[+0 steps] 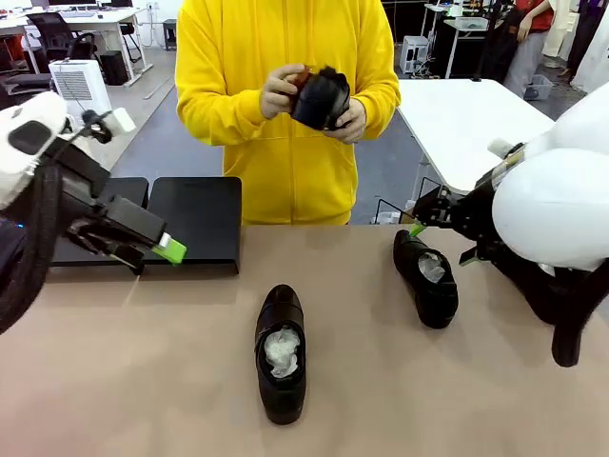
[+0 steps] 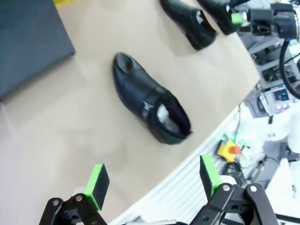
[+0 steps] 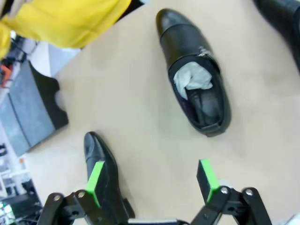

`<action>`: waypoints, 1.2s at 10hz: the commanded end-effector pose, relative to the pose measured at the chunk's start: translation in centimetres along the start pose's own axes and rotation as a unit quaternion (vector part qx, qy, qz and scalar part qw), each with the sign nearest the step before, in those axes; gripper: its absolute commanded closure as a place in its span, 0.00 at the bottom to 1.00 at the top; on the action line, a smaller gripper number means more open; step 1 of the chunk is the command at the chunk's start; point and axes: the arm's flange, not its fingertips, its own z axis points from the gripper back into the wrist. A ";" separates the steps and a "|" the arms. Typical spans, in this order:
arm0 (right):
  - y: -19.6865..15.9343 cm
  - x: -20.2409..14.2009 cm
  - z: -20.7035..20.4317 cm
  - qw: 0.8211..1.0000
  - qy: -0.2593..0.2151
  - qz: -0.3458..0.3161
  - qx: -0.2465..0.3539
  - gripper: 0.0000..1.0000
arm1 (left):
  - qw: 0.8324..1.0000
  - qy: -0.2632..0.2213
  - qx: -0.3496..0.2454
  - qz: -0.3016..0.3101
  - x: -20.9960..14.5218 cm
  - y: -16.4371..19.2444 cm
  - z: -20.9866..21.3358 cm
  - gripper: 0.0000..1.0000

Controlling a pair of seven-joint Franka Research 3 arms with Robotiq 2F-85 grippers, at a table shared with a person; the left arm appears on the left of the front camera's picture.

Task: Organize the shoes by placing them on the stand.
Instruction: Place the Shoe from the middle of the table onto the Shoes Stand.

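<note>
1. Both grippers stand apart and hold nothing. The left gripper (image 2: 153,180) hangs by the front edge of the stand (image 1: 195,214). The right gripper (image 3: 151,177) hangs near the toe of the right shoe (image 1: 426,278).
2. The stand sits at the far left of the surface (image 1: 143,381), with no shoe on the part that shows. The centre shoe (image 1: 281,347) lies mid-surface, toe away from the robot, with white paper in its opening. The right shoe lies well apart from it. The person holds another shoe (image 1: 321,98) in both hands, off the surface.
3. The step in hand looks like a first pick. The centre shoe suits the left gripper, being the nearer one to the stand.
4. Straddle the shoe across its width, just ahead of the opening. Lengthwise it probably exceeds the gripper's span.
5. The glossy upper may slip, so close low and square on the side walls, not on the rounded toe.
6. Lift above the stand's bent-down edge before moving across.
7. Set the shoe flat and toward one side, leaving room for a second.
8. Keep the right arm clear of that path.
</note>
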 end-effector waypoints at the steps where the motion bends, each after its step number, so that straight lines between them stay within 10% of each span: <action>1: -1.3 -2.1 -0.7 0.999 0.011 -0.031 0.032 0.00 | 0.996 0.078 0.041 0.015 -0.3 -1.5 1.0 0.00; 2: 0.0 0.0 0.0 1.000 0.000 0.000 0.000 0.00 | 1.000 0.000 0.000 0.000 0.0 0.0 0.0 0.00; 5: 0.0 0.0 0.0 1.000 0.000 0.000 0.000 0.00 | 0.999 0.024 0.017 0.012 -0.3 -1.4 0.0 0.00; 9: 0.0 0.0 0.0 1.000 0.000 0.000 0.000 0.00 | 0.977 0.126 0.167 0.039 -1.4 -12.1 -11.5 0.00; 12: 0.0 0.0 0.0 1.000 0.000 0.000 0.000 0.00 | 0.968 0.061 0.238 0.050 -1.9 -16.0 -15.3 0.00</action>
